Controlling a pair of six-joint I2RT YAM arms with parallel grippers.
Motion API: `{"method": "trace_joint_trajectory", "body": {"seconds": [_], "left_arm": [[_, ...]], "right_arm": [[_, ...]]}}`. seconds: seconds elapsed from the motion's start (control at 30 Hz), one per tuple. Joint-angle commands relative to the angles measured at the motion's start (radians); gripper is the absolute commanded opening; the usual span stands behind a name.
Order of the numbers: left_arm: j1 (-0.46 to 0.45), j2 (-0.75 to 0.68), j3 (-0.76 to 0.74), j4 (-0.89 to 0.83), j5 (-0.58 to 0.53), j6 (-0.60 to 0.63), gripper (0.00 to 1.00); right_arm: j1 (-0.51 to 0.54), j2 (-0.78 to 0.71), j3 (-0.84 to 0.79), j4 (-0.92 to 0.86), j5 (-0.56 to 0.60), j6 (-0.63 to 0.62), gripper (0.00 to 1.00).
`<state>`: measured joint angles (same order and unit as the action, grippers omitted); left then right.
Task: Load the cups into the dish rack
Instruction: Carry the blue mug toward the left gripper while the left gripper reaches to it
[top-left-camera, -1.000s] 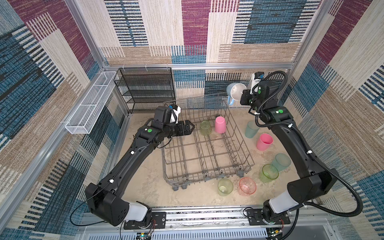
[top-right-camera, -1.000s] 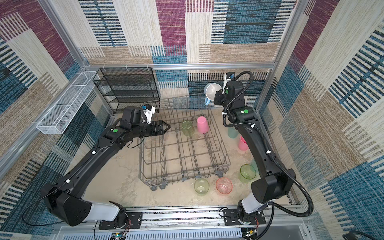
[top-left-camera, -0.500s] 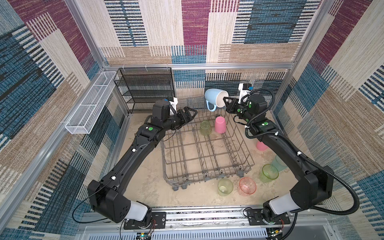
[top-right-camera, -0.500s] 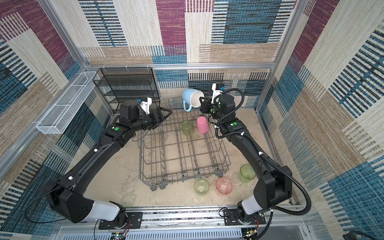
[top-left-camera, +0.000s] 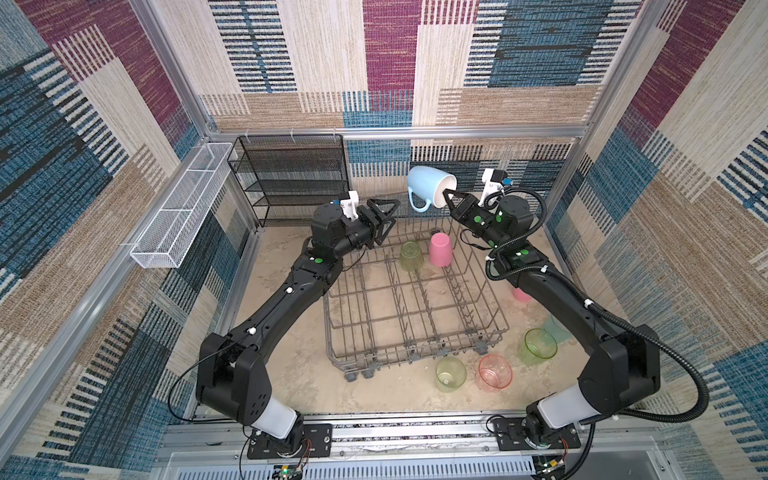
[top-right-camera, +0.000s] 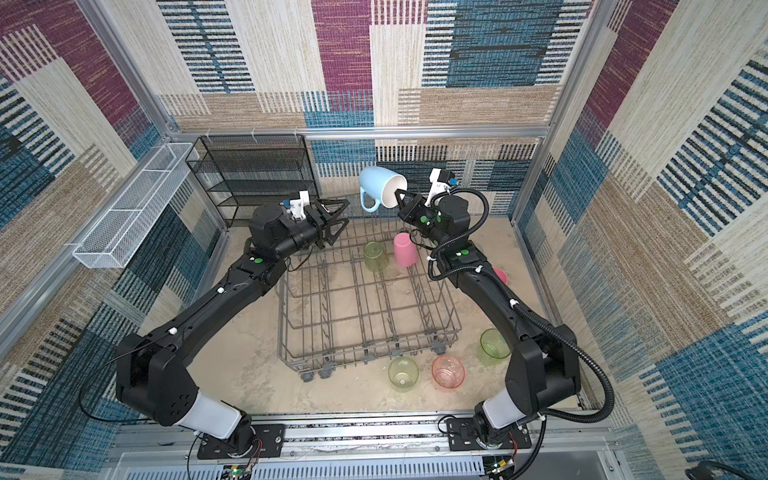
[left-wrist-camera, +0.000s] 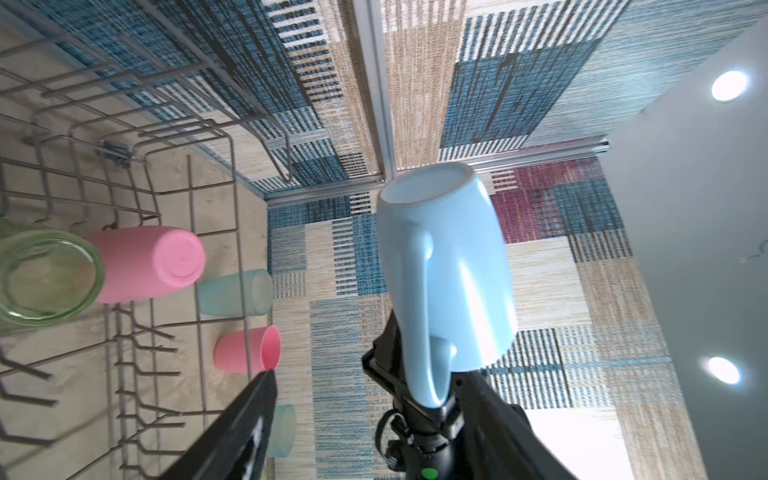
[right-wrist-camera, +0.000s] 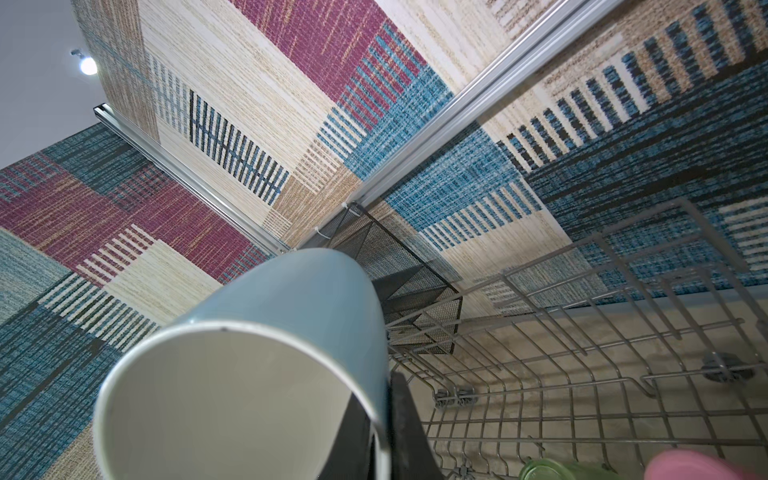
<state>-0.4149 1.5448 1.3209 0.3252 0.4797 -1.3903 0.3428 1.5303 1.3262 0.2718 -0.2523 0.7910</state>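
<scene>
My right gripper (top-left-camera: 448, 194) (right-wrist-camera: 384, 415) is shut on the rim of the light-blue mug (top-left-camera: 428, 189) (top-right-camera: 380, 187) (left-wrist-camera: 453, 266), holding it tilted in the air above the far edge of the dish rack (top-left-camera: 332, 316) (top-right-camera: 282, 324). My left gripper (top-left-camera: 395, 212) (left-wrist-camera: 368, 376) is open just left of the mug's handle, not touching it. A yellow-green cup (top-left-camera: 411, 255) and a pink cup (top-left-camera: 440, 249) stand upside down in the rack's far part. On the floor near the rack's front right lie a yellow-green cup (top-left-camera: 451, 374), a pink-orange cup (top-left-camera: 494, 371) and another yellow-green cup (top-left-camera: 538, 346).
A pink cup (top-left-camera: 519, 295) and a teal cup (top-left-camera: 555, 328) are partly hidden behind my right arm. A black mesh shelf unit (top-left-camera: 291, 178) stands at the back left. A long white mesh basket (top-left-camera: 178, 208) hangs on the left wall.
My right gripper swung the mug left from the back right, towards the left gripper. The left gripper rose from the rack, turned towards the mug, and its jaws narrowed somewhat.
</scene>
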Motion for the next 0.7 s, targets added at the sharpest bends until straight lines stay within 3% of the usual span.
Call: {"method": "trace_joint_trajectory", "body": {"seconds": [0.0,0.23,0.67], "left_arm": [[0.000,0.012,0.006,0.114,0.070,-0.033,0.70],[0.002,0.066,0.055,0.171,0.207,-0.047,0.64],[0.018,0.123,0.084,0.252,0.247,-0.067,0.56]], "right_arm": [[0.001,0.011,0.023,0.104,-0.042,0.041,0.00],[0.001,0.043,0.060,0.090,-0.071,0.051,0.00],[0.002,0.089,0.098,0.078,-0.126,0.037,0.00]]}}
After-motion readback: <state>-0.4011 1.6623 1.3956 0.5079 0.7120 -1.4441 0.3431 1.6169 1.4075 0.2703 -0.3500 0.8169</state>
